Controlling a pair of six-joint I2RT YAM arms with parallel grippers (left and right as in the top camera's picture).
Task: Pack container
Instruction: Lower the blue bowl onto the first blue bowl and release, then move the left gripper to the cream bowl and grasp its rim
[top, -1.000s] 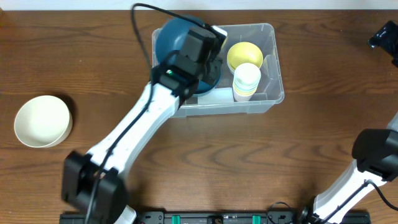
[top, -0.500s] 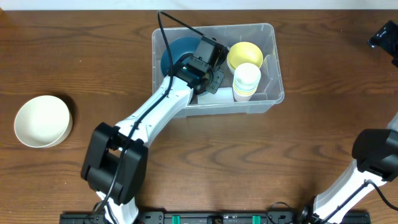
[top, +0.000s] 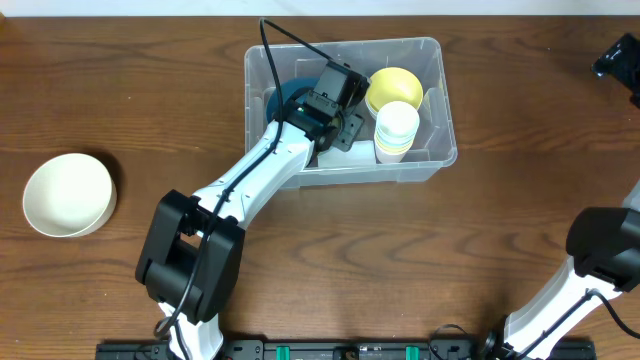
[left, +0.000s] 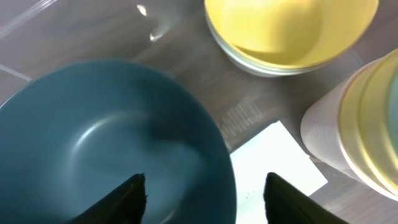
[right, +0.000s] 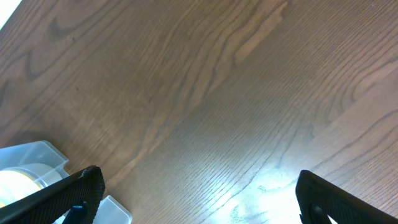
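Brown wood-grain counter (top: 520, 250) carries the container (top: 400, 174), a clear plastic rectangular bin with a rounded rim, standing at the far middle of the surface. Inside it, the left claw (left: 202, 196) stands open to a moderate gap. One dark fingertip sits over the hollow of a teal bowl (left: 93, 137) and the other over a white label (left: 267, 162) on the bin floor, so the bowl's rim lies between the jaws. It seems to grip nothing, though the wrist view does not settle whether a finger touches the rim. The teal bowl is smooth, matte and round, filling the bin's left half. A glossy yellow bowl (left: 292, 31) lies beyond it at the far right, and just in front of that stands a stack of pastel cups, whitish at its top. The right claw (right: 199, 199) hangs spread wide and empty over bare wood at the counter's far right, well apart from the bin. A cream round bowl (top: 68, 193) rests alone at the left.
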